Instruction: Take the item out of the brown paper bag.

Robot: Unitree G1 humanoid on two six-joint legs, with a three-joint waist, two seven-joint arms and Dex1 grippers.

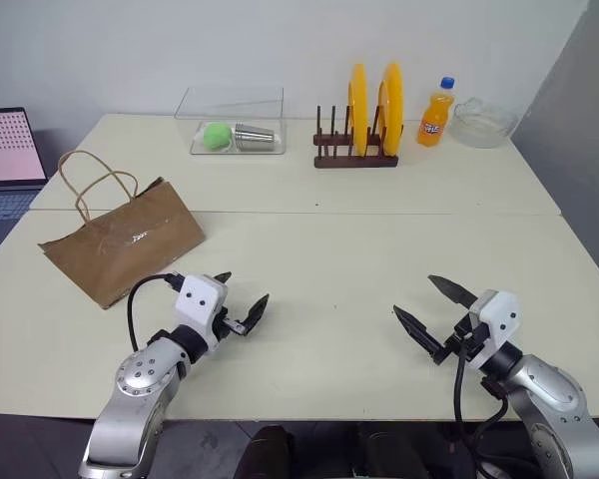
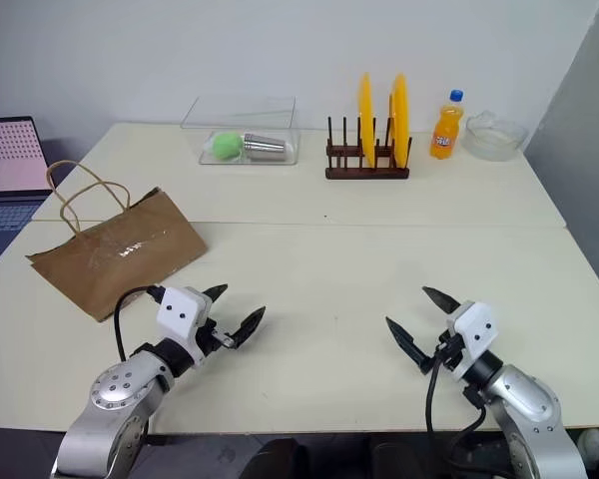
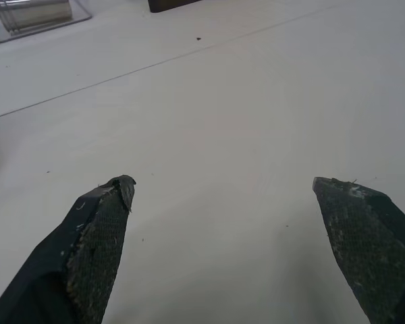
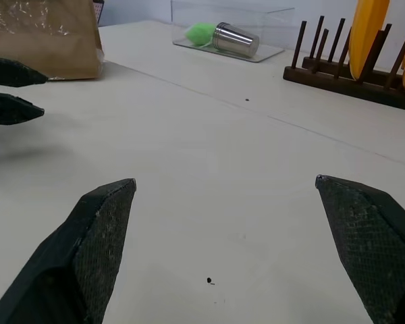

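Brown paper bag point(image 1: 125, 242) lies on its side at the left of the pale table point(image 1: 379, 239) in the left eye view, its loop handles toward the far left edge; whatever it holds cannot be seen. Just beside its near corner hovers the left gripper point(image 1: 238, 299), fingers spread wide, gripping nothing. Well apart on the right, the right gripper point(image 1: 429, 311) is likewise spread and empty. Along the far edge stand a clear box point(image 1: 232, 122) with a green ball point(image 1: 217, 136) and a steel cup point(image 1: 255, 137), a rack point(image 1: 356, 150) with two yellow plates point(image 1: 373, 108), an orange bottle point(image 1: 435, 114) and a glass bowl point(image 1: 482, 124). A laptop point(image 1: 8, 160) sits off the table's left.

Right eye view shows the same layout.

Left wrist view: two black fingers point(image 3: 98, 236) stand far apart over bare table, the cup at the far corner.

Right wrist view: its fingers point(image 4: 101, 229) also stand far apart; beyond lie the bag, the left gripper's tips, box and rack.
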